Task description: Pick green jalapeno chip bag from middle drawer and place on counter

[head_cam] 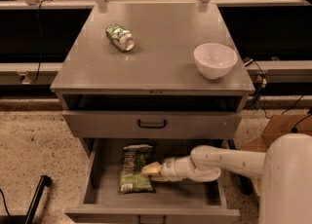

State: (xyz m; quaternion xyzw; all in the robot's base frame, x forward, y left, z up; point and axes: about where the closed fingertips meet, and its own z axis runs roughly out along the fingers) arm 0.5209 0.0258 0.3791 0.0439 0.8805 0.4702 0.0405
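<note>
We see the green jalapeno chip bag (132, 168) lying flat on the floor of the middle drawer (91, 175), which is pulled out toward us. The bag sits left of centre, its long side running from near to far and a pale band at its far end. The gripper (150, 169) is down inside the drawer at the bag's right edge, touching it or just beside it. It is partly open, but we cannot tell whether it is closing, or whether it has hold of the bag.

The white arm (229, 160) reaches in from the right, low over the drawer floor, and covers part of the drawer's right half. The robot's rounded white body (288, 179) fills the near right corner.

Just above the open drawer is a closed drawer front (195, 124) with a small dark handle (151, 123), and above that a dark open slot under the top. On the counter (161, 57) a small green-and-silver can (120, 37) lies on its side at the far left, and a white bowl (215, 60) stands upright near the right edge, the two well apart.

A cardboard box (280, 128) stands on the speckled floor (34, 140) to the right of the cabinet. A dark bar (36, 199) leans at the near left.

The bag carries pale markings and the can a printed wrap, but we can read no words or brand on either.
</note>
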